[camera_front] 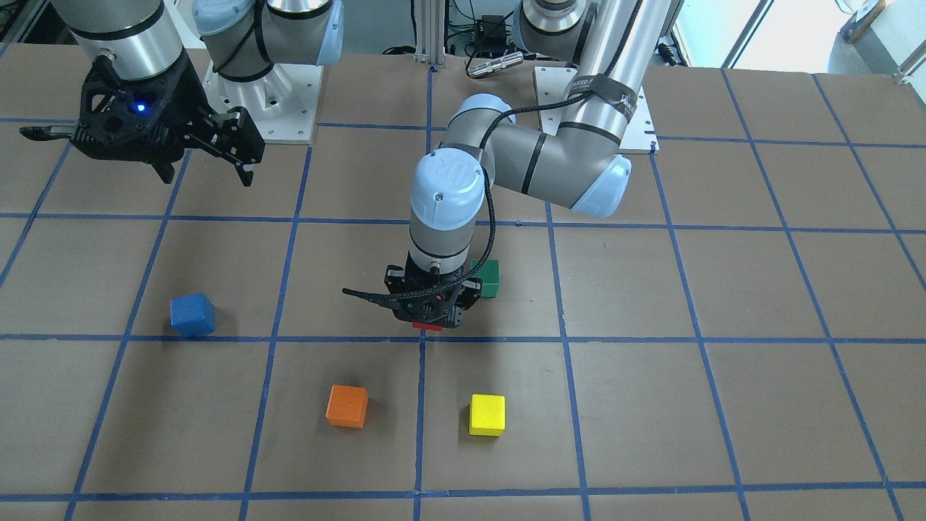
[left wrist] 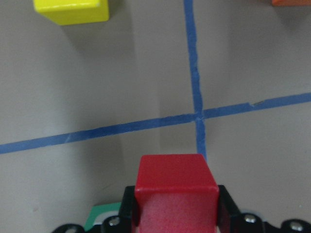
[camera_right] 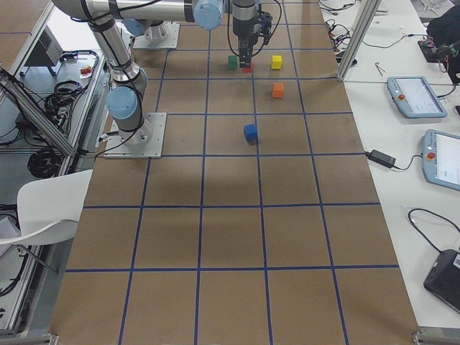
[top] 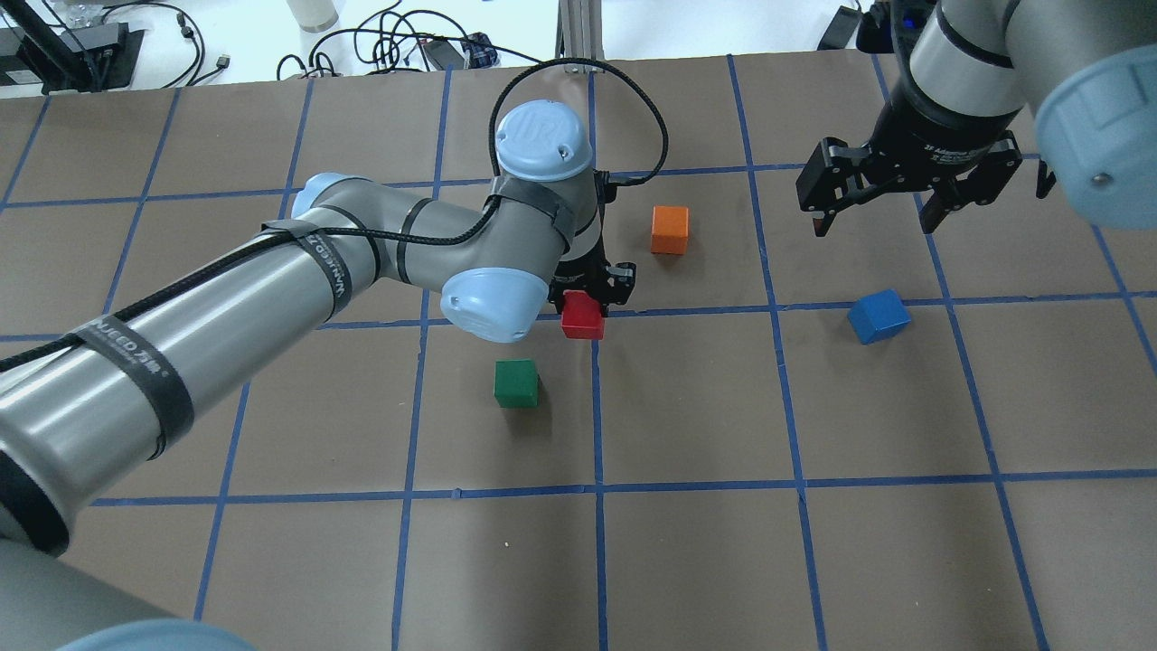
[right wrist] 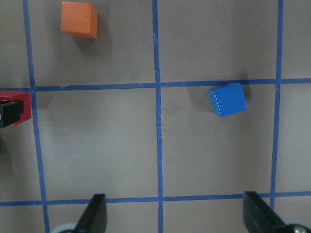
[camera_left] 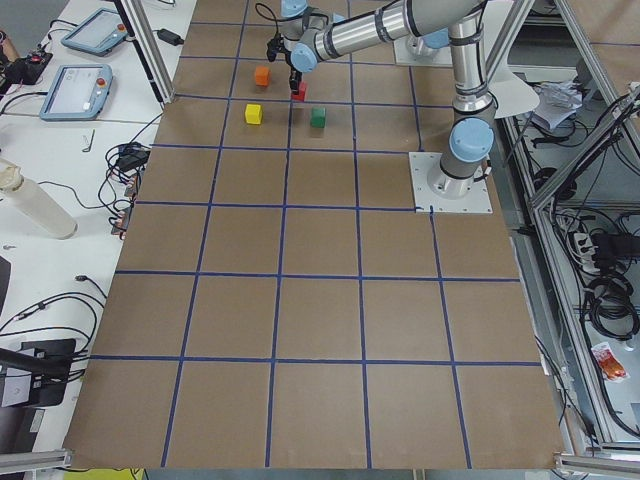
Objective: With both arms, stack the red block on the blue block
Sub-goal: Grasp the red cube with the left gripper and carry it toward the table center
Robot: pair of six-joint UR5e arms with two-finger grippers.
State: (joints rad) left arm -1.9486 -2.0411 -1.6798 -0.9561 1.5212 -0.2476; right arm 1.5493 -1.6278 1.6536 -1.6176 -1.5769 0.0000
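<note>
My left gripper (top: 592, 291) is shut on the red block (top: 581, 316), one finger on each side, low over a tape crossing at the table's middle. The wrist view shows the red block (left wrist: 176, 191) between the black fingers. I cannot tell whether it touches the table. The blue block (top: 879, 316) sits alone on the table to the right, slightly rotated; it also shows in the front view (camera_front: 192, 315) and the right wrist view (right wrist: 227, 99). My right gripper (top: 872, 217) is open and empty, raised above the table beyond the blue block.
An orange block (top: 670, 229) lies just beyond the left gripper. A green block (top: 516, 382) lies near it on the robot's side. A yellow block (camera_front: 487, 414) lies beside the orange block (camera_front: 346, 406). Blue tape lines grid the brown table (top: 813, 561).
</note>
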